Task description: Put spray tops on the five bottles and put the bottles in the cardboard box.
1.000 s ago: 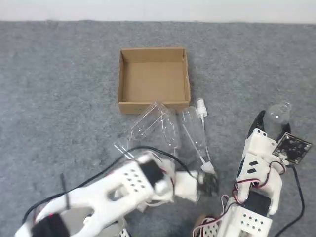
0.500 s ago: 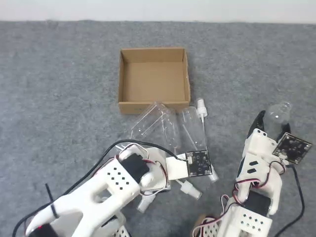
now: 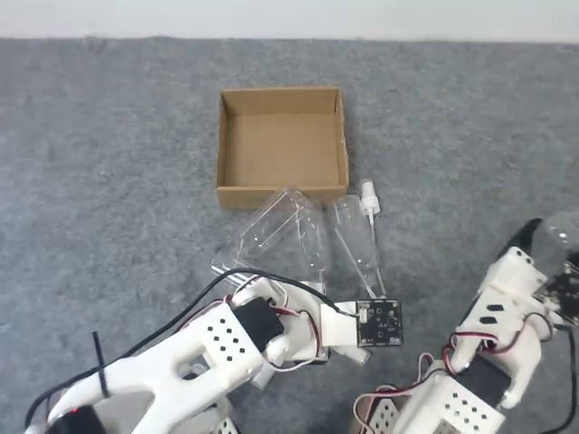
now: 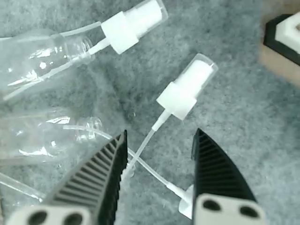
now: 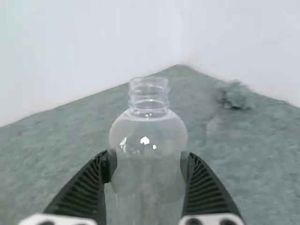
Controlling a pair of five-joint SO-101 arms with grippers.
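Note:
My right gripper is shut on a clear, capless bottle and holds it upright; from above this bottle is at the table's right edge, in the right gripper. My left gripper is open just above the carpet. A loose white spray top lies with its thin tube running between the fingers. A second spray top sits at the neck of a lying bottle. Three clear bottles lie in front of the cardboard box, which holds nothing.
Another spray top lies by the box's front right corner. The left arm stretches over the near middle of the grey carpet. A white wall runs along the far edge.
The right arm has swung to the right with the bottle in its gripper. The left arm's wrist has shifted to the right over the loose spray top.

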